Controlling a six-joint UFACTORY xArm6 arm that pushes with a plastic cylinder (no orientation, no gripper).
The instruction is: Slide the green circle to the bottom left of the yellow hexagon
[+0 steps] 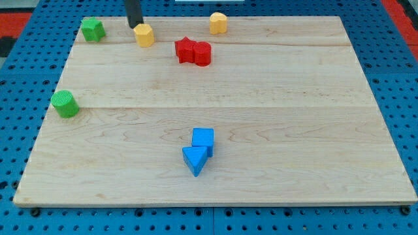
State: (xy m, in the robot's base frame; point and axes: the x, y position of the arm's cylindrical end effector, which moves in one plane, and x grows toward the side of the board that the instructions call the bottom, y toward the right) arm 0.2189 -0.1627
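Observation:
The green circle (64,104) stands near the board's left edge, at mid-height in the view. The yellow hexagon (144,34) sits near the top edge, left of centre, well up and to the right of the green circle. My dark rod comes down from the view's top, and my tip (135,26) rests just at the hexagon's upper left, close against it. My tip is far from the green circle.
A green star-like block (93,29) sits at the top left corner. A yellow heart (218,23) is at the top centre. A red star (186,49) touches another red block (203,53). A blue cube (203,139) touches a blue triangle (194,160) at lower centre. The wooden board (294,130) lies on blue pegboard.

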